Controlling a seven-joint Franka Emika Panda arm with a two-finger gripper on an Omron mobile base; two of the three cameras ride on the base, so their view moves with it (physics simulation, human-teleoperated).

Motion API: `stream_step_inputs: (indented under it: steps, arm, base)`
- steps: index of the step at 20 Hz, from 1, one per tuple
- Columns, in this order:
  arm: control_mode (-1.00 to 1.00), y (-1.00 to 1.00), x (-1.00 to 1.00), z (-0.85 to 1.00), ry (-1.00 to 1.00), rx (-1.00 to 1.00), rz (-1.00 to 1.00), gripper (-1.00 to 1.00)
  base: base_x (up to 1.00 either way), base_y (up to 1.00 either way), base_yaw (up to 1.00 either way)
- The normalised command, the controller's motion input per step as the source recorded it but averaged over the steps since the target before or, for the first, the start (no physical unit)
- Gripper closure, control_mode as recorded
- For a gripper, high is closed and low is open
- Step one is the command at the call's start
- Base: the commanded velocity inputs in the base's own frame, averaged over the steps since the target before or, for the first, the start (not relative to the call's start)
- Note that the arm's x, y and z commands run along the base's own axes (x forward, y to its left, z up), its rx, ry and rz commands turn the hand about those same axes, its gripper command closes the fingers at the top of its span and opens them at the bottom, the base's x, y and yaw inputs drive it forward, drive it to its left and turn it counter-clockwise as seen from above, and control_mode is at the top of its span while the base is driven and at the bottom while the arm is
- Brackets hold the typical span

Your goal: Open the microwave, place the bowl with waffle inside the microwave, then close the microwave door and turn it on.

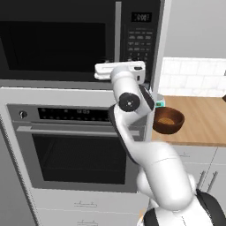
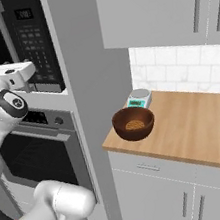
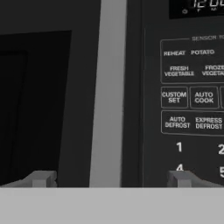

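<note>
Arm raised, end effector [image 3: 109, 178] level, fully open and empty, straddling the handle [image 3: 108, 87] of the closed microwave door [image 1: 53, 42]. Hand view reads the microwave [image 1: 79, 42] keypad [image 3: 192, 96] labels right of the handle. Bowl with waffle [image 2: 133, 123] sits on the counter [image 2: 196, 128] well right of the microwave, scale [image 2: 139, 98] just behind.

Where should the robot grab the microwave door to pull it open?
Probably the slim grey vertical handle on the shut microwave door, beside the keypad. Come straight from the front: the open gripper already has one finger on each side of the upright bar, so closing sideways should pinch it.
</note>
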Motion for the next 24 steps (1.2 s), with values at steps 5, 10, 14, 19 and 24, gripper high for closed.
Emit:
stream_step_inputs:
  steps: [5,10,14,19,24]
  arm:
    - [-1.00,0.16,0.73,-0.16,0.00,0.00,0.00,-1.00]
    - [-1.00,0.17,0.66,-0.14,0.00,0.00,-0.01,1.00]
    - [-1.00,0.22,0.71,-0.17,0.00,0.00,-0.02,1.00]
    - [-1.00,0.41,0.67,-0.42,0.00,0.00,0.00,1.00]
    - [-1.00,0.97,0.64,-0.79,0.00,0.00,0.00,1.00]
  base:
    - [0.00,0.00,0.00]
    - [0.00,0.00,0.00]
    - [0.00,0.00,0.00]
    - [0.00,0.00,0.00]
    - [0.00,0.00,0.00]
